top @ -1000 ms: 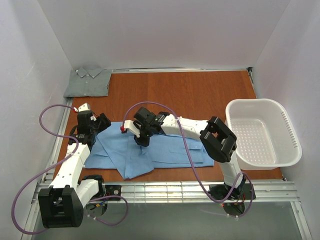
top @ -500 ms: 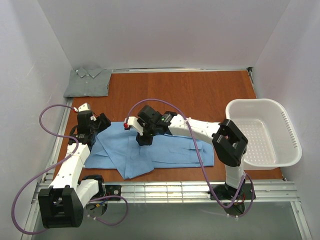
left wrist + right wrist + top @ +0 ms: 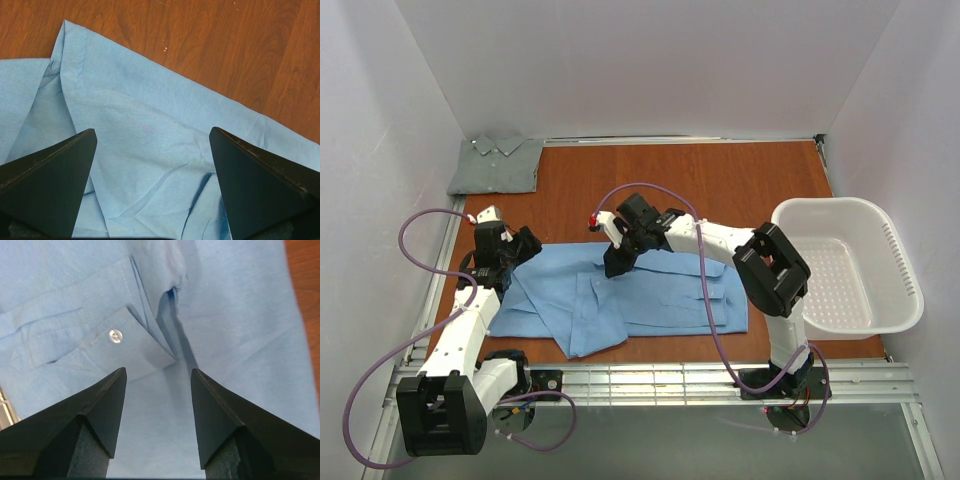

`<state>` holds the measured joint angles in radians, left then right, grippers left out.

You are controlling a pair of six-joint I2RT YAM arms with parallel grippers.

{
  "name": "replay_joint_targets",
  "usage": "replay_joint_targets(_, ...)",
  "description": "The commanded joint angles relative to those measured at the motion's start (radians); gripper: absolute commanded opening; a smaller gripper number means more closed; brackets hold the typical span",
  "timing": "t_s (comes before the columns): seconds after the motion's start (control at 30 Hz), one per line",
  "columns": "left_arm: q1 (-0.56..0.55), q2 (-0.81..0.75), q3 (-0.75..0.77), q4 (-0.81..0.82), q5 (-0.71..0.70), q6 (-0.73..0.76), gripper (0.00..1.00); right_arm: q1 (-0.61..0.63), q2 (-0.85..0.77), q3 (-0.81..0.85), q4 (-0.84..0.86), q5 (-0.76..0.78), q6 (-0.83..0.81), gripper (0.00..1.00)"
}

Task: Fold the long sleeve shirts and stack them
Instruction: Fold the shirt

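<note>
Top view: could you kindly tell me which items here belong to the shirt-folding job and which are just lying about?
Part of the job:
- light blue shirt, spread out on the near side
- grey-green shirt, folded in the far left corner

Just lying about:
- white laundry basket, on the right

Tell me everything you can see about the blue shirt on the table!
The light blue cloth shirt lies flat on the brown wooden table, near the front edge. It is partly folded and has soft creases. The cloth looks thin. A sleeve cuff with one small white button lies on top of it. The left claw and the right claw hang open over it, gripping nothing.
</note>
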<state>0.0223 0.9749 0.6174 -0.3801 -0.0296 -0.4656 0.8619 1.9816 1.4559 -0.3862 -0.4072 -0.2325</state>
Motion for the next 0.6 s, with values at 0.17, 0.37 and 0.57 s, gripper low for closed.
replay_joint_targets(0.17, -0.002, -0.004, 0.008, 0.021, 0.008, 0.016, 0.87, -0.008, 0.034, -0.092, 0.178, -0.068, 0.252, 0.49)
replay_joint_targets(0.37, -0.002, -0.002, 0.007, 0.024, 0.013, 0.016, 0.87, -0.017, 0.060, -0.098, 0.205, -0.099, 0.298, 0.52)
replay_joint_targets(0.57, -0.002, -0.004, 0.007, 0.023, 0.016, 0.018, 0.87, -0.017, 0.094, -0.088, 0.221, -0.136, 0.326, 0.54)
